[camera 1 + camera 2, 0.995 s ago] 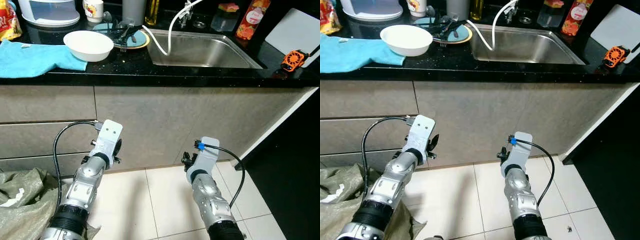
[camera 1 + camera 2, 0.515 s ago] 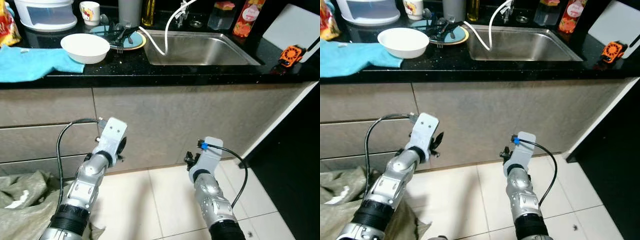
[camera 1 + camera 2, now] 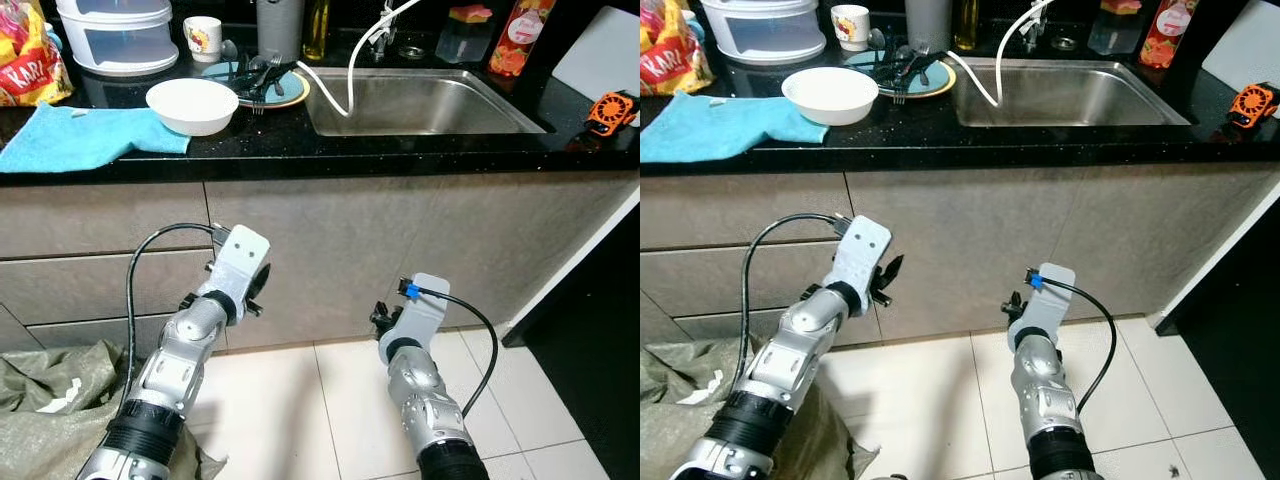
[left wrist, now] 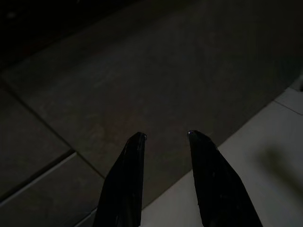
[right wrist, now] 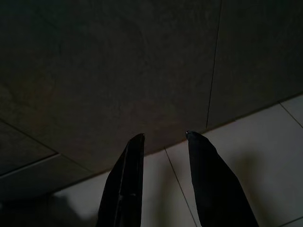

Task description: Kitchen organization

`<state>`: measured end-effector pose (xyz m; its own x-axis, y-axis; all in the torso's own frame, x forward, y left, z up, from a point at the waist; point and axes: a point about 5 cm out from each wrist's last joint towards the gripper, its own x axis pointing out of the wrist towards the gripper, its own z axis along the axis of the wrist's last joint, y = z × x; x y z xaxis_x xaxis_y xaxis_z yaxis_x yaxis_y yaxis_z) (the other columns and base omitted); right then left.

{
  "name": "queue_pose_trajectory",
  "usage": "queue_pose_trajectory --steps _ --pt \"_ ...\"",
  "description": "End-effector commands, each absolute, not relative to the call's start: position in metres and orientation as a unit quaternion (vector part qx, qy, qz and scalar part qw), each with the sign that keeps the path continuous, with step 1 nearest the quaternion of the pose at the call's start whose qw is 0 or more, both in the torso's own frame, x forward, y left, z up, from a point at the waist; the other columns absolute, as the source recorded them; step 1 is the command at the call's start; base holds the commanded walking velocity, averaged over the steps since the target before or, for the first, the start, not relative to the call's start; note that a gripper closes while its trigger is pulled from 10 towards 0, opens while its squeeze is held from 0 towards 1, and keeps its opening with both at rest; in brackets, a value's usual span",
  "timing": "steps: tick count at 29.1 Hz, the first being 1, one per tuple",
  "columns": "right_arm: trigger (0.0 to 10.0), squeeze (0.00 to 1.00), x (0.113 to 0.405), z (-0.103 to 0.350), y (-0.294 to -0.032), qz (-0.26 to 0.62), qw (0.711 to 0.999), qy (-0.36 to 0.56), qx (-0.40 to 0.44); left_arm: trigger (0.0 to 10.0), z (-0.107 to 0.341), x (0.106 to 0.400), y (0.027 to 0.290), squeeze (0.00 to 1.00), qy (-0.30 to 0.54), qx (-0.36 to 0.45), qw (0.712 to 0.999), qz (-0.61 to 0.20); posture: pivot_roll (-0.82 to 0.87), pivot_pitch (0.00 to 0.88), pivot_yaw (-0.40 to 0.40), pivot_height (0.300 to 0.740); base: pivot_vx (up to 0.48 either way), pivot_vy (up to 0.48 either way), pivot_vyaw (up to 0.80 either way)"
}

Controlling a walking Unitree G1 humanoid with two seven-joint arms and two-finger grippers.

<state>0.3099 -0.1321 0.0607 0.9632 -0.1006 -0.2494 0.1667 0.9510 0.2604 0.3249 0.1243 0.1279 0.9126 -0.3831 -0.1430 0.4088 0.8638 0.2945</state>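
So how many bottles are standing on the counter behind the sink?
2 clearly: a red-labelled bottle behind the sink's right end, and a dark bottle behind its left end beside a grey cylinder. Both are cut off at the top edge, so others may be hidden.

snack bag (image 3: 28, 62) cut by left edge, mug (image 3: 203, 37) print unreadable
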Motion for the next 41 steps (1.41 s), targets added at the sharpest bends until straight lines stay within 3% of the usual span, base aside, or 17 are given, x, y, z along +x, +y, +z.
queue_pose_trajectory --steps 1,13,22,41 --pt "10.0 0.00 0.3096 0.0584 -0.1384 -0.087 0.979 0.118 0.145 10.0 0.1303 0.3236 0.1234 0.00 0.042 0.177 0.958 -0.221 0.31 0.039 0.028 0.740 0.000 0.000 0.00" --pt "10.0 0.00 0.3077 0.0583 -0.1359 -0.076 0.980 0.120 0.139 10.0 0.1290 0.3253 0.1241 0.00 0.052 0.172 0.959 -0.217 0.30 0.049 -0.011 0.740 0.000 0.000 0.00" --pt "10.0 0.00 0.3091 0.0597 -0.1345 -0.076 0.980 0.117 0.140 10.0 0.1307 0.3258 0.1229 0.00 0.050 0.167 0.960 -0.220 0.29 0.048 -0.012 0.740 0.000 -0.390 0.00" --pt "10.0 0.00 0.3071 0.0559 -0.1353 -0.076 0.980 0.123 0.136 10.0 0.1295 0.3262 0.1260 0.00 0.053 0.156 0.963 -0.214 0.29 0.044 -0.017 0.740 0.000 0.000 0.00"
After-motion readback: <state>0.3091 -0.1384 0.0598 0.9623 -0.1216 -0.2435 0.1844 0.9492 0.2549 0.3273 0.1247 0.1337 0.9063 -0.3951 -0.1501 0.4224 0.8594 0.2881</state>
